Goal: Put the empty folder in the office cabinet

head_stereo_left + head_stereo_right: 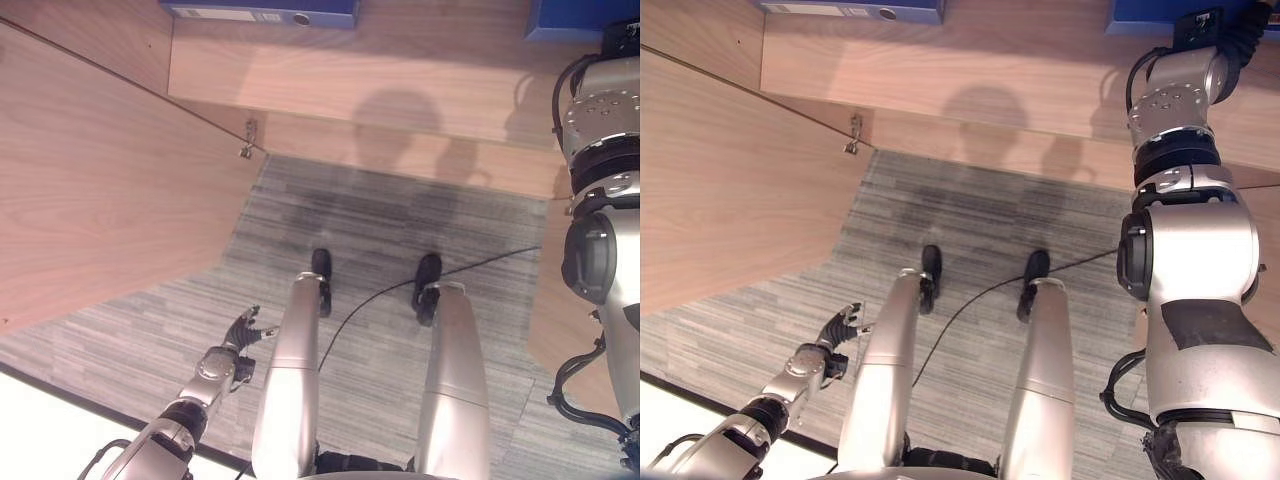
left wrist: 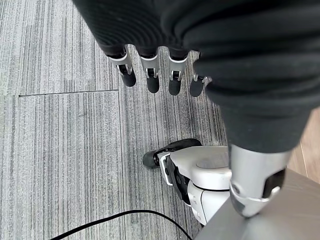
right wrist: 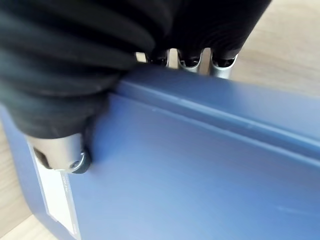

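We stood before a wooden office cabinet (image 1: 330, 85), its open door (image 1: 100, 190) swung out at 9 o'clock with a small metal latch (image 1: 247, 139) near its corner. Our right hand (image 3: 65, 150) gripped a blue folder (image 3: 200, 170), thumb pressed on the cover beside the white spine label (image 3: 57, 197) and fingers (image 3: 220, 67) hooked over the far edge; the head views placed this folder (image 1: 1160, 12) at 1 o'clock, on the cabinet's shelf surface. A second blue folder (image 1: 262, 11) with a white label and ring hole lay on the same shelf at 11 o'clock. Our left hand (image 2: 150, 75) hung at 7 o'clock over the grey striped carpet (image 1: 390, 215), fingers relaxed, holding nothing
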Motion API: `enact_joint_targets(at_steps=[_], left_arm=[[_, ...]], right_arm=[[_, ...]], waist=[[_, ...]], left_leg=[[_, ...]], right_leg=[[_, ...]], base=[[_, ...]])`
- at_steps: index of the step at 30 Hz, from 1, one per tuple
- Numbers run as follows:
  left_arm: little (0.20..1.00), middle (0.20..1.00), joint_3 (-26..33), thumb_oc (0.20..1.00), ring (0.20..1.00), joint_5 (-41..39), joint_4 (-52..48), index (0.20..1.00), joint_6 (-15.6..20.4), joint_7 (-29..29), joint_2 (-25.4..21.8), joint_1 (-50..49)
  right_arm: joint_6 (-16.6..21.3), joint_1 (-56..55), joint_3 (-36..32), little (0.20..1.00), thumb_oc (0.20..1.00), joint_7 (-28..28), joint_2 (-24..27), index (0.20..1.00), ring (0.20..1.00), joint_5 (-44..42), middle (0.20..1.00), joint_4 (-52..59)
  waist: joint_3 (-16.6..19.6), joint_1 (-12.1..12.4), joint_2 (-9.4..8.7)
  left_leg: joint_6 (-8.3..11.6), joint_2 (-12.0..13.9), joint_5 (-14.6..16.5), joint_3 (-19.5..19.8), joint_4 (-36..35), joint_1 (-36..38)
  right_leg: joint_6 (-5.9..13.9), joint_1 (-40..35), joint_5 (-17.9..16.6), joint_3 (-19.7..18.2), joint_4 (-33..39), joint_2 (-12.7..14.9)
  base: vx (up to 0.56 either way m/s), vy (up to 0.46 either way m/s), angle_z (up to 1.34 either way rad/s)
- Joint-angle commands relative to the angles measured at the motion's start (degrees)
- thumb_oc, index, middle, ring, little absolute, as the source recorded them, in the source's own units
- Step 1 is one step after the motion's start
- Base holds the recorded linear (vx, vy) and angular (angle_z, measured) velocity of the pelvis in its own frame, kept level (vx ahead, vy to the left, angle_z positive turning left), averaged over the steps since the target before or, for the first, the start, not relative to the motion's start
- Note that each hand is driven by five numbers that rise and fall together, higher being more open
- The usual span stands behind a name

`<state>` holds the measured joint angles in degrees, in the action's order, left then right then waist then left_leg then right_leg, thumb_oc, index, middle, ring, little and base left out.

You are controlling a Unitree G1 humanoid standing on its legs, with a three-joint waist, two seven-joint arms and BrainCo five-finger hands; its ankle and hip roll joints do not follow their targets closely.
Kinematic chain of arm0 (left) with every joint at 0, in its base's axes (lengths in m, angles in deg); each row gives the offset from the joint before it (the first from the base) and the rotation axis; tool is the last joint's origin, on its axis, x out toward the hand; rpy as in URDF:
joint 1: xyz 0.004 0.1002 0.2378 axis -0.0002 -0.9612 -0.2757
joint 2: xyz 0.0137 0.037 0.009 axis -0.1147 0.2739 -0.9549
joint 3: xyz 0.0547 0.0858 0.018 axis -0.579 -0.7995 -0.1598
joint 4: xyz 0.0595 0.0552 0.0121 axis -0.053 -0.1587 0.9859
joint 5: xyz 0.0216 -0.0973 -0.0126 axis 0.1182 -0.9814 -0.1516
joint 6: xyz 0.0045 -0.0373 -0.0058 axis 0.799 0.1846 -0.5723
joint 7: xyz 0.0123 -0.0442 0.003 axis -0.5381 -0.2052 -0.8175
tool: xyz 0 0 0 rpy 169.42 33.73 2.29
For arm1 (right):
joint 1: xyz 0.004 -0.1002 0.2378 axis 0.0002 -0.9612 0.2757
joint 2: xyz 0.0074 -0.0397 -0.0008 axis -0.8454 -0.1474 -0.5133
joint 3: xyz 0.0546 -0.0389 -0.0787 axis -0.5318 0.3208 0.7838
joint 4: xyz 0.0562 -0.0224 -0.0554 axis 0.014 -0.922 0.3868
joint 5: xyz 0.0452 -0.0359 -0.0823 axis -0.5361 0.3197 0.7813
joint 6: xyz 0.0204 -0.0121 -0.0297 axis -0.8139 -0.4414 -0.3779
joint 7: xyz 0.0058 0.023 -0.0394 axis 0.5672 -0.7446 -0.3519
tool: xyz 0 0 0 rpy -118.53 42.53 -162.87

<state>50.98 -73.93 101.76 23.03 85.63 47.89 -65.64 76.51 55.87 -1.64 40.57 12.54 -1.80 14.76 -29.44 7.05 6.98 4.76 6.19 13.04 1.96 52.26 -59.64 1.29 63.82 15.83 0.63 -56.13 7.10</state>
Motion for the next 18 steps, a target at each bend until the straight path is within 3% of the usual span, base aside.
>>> enact_joint_targets(at_steps=[1, 6, 7, 15, 16, 18], left_arm=[[1.0, 1.0, -0.1, 1.0, 1.0, -1.5, 3.6, 1.0, 0.0, 0.8, 1.1, -0.1], [1.0, 1.0, -0.5, 1.0, 1.0, -1.5, 5.0, 1.0, -0.5, 0.8, 1.2, 0.9], [1.0, 1.0, -1.0, 1.0, 1.0, -1.4, 5.9, 1.0, -1.0, 0.8, 1.1, 1.4], [1.0, 1.0, -1.0, 1.0, 1.0, -1.1, 9.8, 1.0, -1.7, 1.5, 2.2, 5.5], [1.0, 1.0, -1.0, 1.0, 1.0, -1.2, 10.2, 1.0, -1.7, 1.6, 2.6, 6.3], [1.0, 1.0, -1.0, 1.0, 1.0, -1.3, 10.5, 1.0, -1.7, 1.6, 2.8, 6.6]], right_arm=[[-0.4, -6.4, 0.0, 0.2, 0.2, -0.3, -0.9, 0.2, 0.2, 1.2, 0.2, -3.0], [-3.6, -3.1, 2.1, 0.2, 0.2, -0.8, -0.4, 0.2, 0.2, 2.7, 0.2, -7.2], [-6.0, -1.6, 2.6, 0.2, 0.2, -1.4, 0.8, 0.2, 0.2, 3.0, 0.2, -10.9], [-8.3, 1.8, 4.2, 0.2, 0.2, -3.0, -1.3, 0.2, 0.2, 4.9, 0.2, -12.8], [-8.8, 2.0, 4.7, 0.489, 0.489, -2.6, -2.3, 0.489, 0.489, 5.5, 0.489, -12.5], [-9.1, 2.1, 4.8, 0.755, 0.755, -2.4, -2.7, 0.755, 0.755, 6.0, 0.755, -12.2]], waist=[[1.2, 0.7, -0.42], [2.0, 0.6, -1.0], [2.5, 0.6, -1.12], [4.5, 0.7, -1.6], [4.8, 0.7, -1.67], [4.9, 0.7, -1.78]], left_leg=[[0.01, -0.3, 2.6, 5.4, -3.2, 1.8], [0.21, -0.2, 2.4, 5.2, -4.8, 2.4], [0.33, -0.2, 2.1, 5.2, -5.7, 2.6], [0.58, -0.2, 0.5, 4.7, -10.1, 3.9], [0.63, -0.2, 0.2, 4.6, -11.0, 4.5], [0.68, -0.2, 0.0, 4.5, -11.6, 5.0]], right_leg=[[1.41, -8.5, 10.4, 2.4, -2.0, 0.9], [1.26, -9.0, 10.2, 2.7, -0.9, 0.7], [1.22, -9.1, 10.1, 2.9, -0.4, 0.8], [1.14, -10.2, 9.2, 3.1, 2.3, 0.6], [1.18, -10.6, 9.1, 2.9, 2.8, 0.6], [1.22, -11.0, 8.9, 2.9, 3.2, 0.7]], base=[[0.0, 0.0, 0.0], [0.0, 0.0, 0.0], [0.0, 0.0, 0.0], [0.01, -0.004, -0.02], [0.0, 0.0, 0.0], [0.0, 0.0, 0.0]])
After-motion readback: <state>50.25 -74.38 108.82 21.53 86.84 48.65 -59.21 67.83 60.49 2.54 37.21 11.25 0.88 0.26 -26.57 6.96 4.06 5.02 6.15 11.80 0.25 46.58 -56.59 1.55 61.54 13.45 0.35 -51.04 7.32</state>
